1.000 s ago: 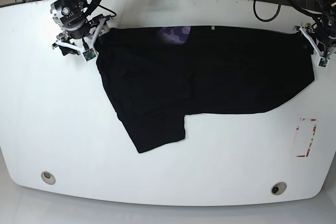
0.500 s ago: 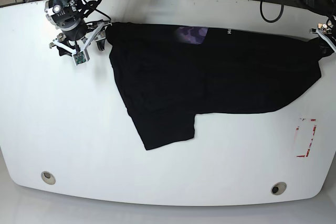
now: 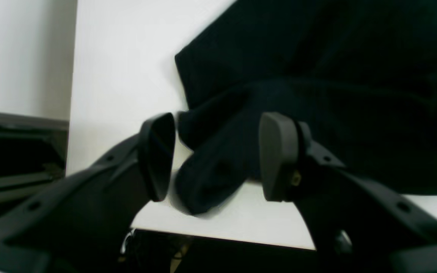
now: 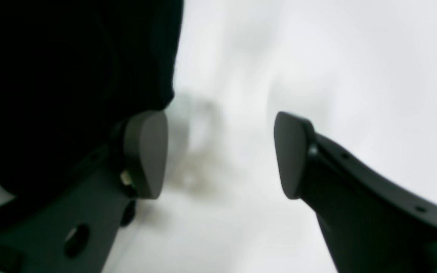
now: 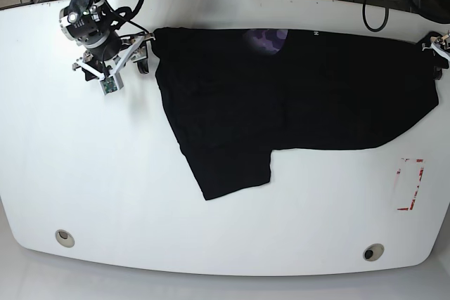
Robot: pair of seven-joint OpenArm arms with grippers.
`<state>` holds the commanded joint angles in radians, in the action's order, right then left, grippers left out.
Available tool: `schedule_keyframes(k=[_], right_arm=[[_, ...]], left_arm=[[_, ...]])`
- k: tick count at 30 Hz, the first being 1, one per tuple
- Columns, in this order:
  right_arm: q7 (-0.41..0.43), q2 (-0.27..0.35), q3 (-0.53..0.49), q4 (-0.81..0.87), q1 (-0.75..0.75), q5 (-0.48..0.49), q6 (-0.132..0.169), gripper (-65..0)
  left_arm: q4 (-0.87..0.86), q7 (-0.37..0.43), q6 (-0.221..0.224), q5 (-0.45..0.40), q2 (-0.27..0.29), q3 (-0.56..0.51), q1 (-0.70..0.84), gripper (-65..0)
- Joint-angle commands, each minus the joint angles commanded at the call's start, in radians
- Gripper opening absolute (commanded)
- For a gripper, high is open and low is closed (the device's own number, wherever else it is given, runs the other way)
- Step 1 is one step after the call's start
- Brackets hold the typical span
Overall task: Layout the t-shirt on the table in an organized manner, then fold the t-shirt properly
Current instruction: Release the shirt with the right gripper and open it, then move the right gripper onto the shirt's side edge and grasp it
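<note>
T-shirt (image 5: 295, 96) cloth lies spread along the far side of the table (image 5: 211, 244), its long axis running side to side, with one sleeve or flap reaching out toward the near edge and the purple-blue print (image 5: 266, 38) showing on the far edge. Taking the shirt as the landmark, the right gripper (image 5: 133, 53) sits just off the end seen on the left of the base view, and the left gripper (image 3: 211, 155) sits at the opposite end, at the table's edge. In the right wrist view the right gripper's fingers (image 4: 146, 151) stand spread with only bare white table between them; the black cloth lies just outside one finger, beside it, not held. In the left wrist view the left gripper's pads (image 3: 275, 151) are parted, and a rolled fold of the shirt's corner sits in the gap between them, near one pad; the jaws do not look pressed onto it, so I judge this hand released around the cloth, not gripping. The laying-out step seems close to done, though that end corner is bunched and close to the table's rim. The next move likely turns on this: the cloth lies between the left fingers but to one side of the right fingers, so the left arm is better placed to take hold first.
</note>
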<state>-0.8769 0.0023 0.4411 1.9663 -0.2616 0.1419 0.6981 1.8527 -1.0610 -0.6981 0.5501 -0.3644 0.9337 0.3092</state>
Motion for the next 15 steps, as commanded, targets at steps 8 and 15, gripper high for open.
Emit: schedule_keyframes(k=[8, 15], right_arm=[[0.000, -0.009, -0.038, -0.091, 0.066, 0.000, 0.000, -24.1], [0.000, -0.008, -0.048, -0.192, 0.143, -0.002, 0.000, -24.1]], left_arm=[[-0.006, 0.000, 0.000, -0.006, -0.002, 0.072, -0.048, -31.8], [-0.009, 0.002, 0.000, -0.181, 0.002, 0.048, -0.178, -31.8]])
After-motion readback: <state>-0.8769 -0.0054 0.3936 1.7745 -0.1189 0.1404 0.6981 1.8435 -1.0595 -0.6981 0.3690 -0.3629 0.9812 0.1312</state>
